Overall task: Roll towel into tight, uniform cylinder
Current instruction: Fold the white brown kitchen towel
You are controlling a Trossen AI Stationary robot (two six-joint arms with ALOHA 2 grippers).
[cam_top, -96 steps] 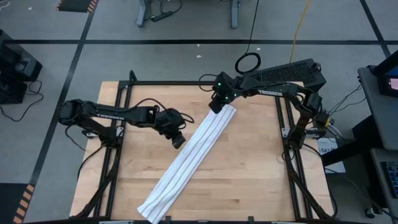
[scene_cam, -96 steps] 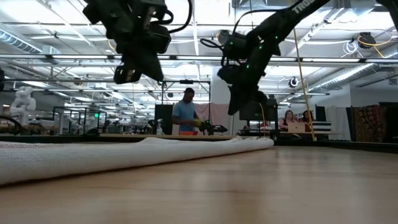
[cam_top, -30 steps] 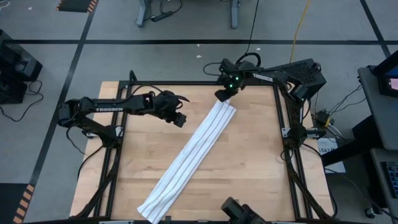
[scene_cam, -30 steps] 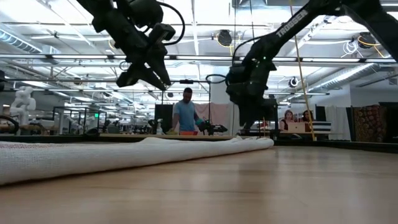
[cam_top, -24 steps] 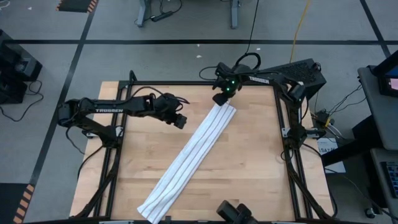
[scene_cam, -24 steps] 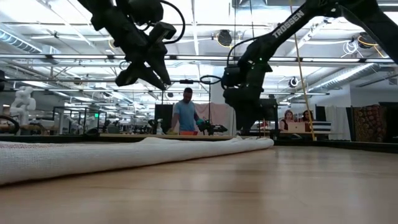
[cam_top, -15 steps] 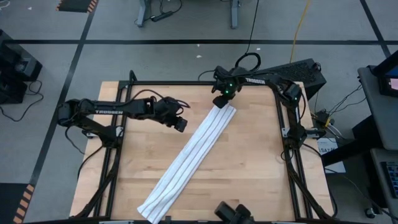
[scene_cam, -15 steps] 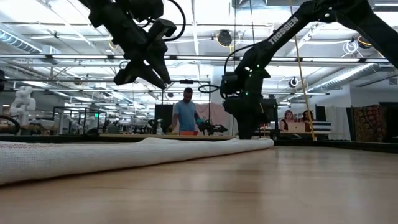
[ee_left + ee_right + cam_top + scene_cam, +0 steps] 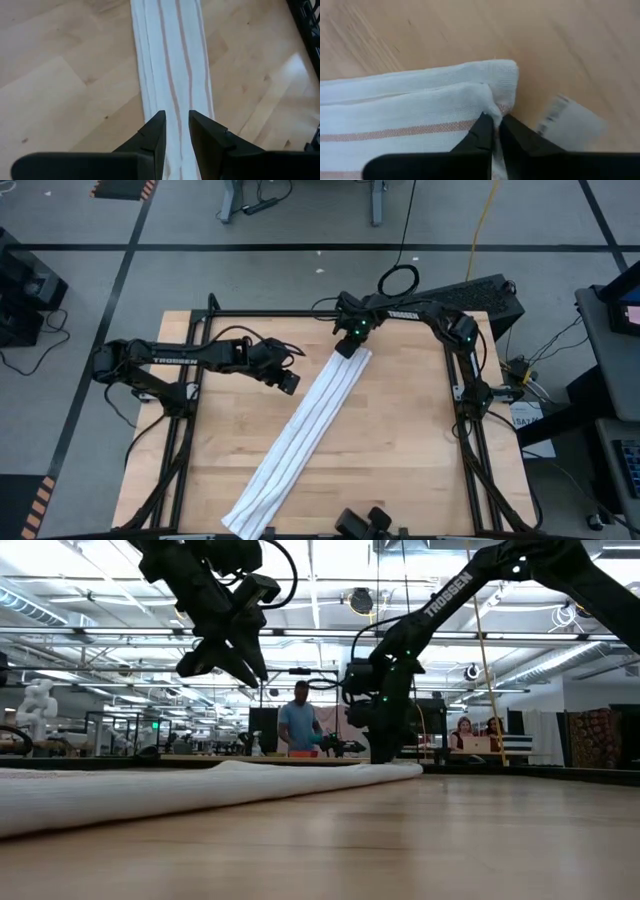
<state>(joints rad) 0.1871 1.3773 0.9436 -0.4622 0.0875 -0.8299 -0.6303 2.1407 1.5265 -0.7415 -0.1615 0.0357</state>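
Note:
The towel (image 9: 298,438), a long white strip with thin dark stripes, lies flat on the wooden table. It runs slantwise from the near edge (image 9: 245,525) to the far middle. My right gripper (image 9: 346,350) stands at its far end, pointing steeply down, shut on the cloth (image 9: 420,105). My left gripper (image 9: 289,383) hangs well above the table (image 9: 225,665), just left of the strip. Its fingers are open by a narrow gap (image 9: 175,120), with the towel (image 9: 175,60) far below and nothing between them. My right gripper pinches the towel's far short end (image 9: 492,111) between its two fingertips, coming from above and pointing steeply down. The cloth puckers up into a small fold at the fingertips; it looks like more than one layer. The rest of the towel lies on the table.
Black frame rails (image 9: 455,380) run along the table's sides and far edge. A small pale tag (image 9: 570,120) lies on the wood beside the towel's far end. Bare wood shows on both sides of the strip. People stand in the room beyond the table (image 9: 298,725).
My right gripper has come down onto the towel's far end and shifted a little toward the table's left edge. The towel's far end has been drawn slightly the same way; the rest of the strip has stayed in place.

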